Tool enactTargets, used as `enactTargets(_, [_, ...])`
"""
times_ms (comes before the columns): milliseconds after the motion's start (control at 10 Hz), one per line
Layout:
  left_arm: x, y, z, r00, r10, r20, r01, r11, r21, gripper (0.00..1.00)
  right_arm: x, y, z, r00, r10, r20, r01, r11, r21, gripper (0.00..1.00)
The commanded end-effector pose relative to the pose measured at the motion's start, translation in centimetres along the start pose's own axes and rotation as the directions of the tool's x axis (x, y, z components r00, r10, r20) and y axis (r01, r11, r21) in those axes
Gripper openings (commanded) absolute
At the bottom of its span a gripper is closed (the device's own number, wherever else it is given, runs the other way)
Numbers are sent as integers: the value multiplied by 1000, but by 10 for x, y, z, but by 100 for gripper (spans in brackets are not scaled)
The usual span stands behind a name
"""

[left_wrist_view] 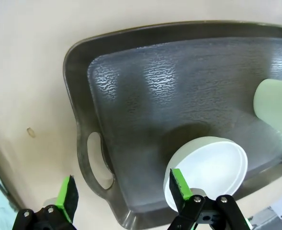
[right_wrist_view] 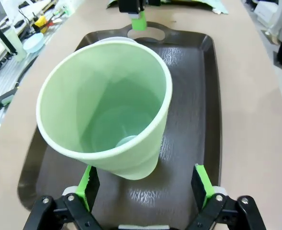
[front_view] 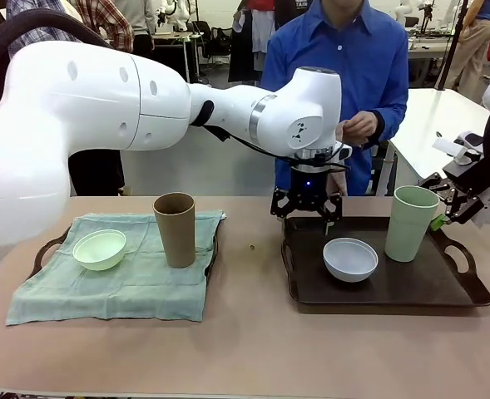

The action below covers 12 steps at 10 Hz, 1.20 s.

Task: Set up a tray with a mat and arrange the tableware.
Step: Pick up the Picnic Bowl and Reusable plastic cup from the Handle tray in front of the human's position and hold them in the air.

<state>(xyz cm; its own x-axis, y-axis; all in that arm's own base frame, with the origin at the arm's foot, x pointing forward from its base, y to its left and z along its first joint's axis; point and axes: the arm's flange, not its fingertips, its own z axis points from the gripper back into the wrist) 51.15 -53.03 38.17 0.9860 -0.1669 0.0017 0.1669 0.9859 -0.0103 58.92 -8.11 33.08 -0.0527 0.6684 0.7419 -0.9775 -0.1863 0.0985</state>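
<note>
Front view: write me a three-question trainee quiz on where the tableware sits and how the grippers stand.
1. True or false: the brown cup stands on the green mat.
2. What sits on the bare dark tray? A: the brown cup alone. B: the white bowl and the pale green cup. C: nothing.
3. Fill in: the left gripper and the right gripper both have jaws ____.
Key: 1 true; 2 B; 3 open.

Dark tray — textured, faintly glossy plastic; the mat — soft, creased green cloth.
</note>
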Motion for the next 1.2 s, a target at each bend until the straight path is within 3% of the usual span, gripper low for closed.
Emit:
enactTargets(0, [4,4,-4,999,17,-48,-18,1000,-24,100,4,12,-14,1000,3,-24,-3,1000,12,100])
enactTargets(300, [11,7,-7,997,17,-75,-19,999,-30,100,7,19,-25,998,-14,-55,17,998,62,100])
enactTargets(800, [8,-14,-30,983,-34,-179,25,998,-51,100,10,10,-32,1000,21,-21,-20,998,61,100])
enactTargets(1100, [-2,-18,-19,996,-32,-89,28,999,-45,100,7,2,-35,1000,13,-22,-12,998,58,100])
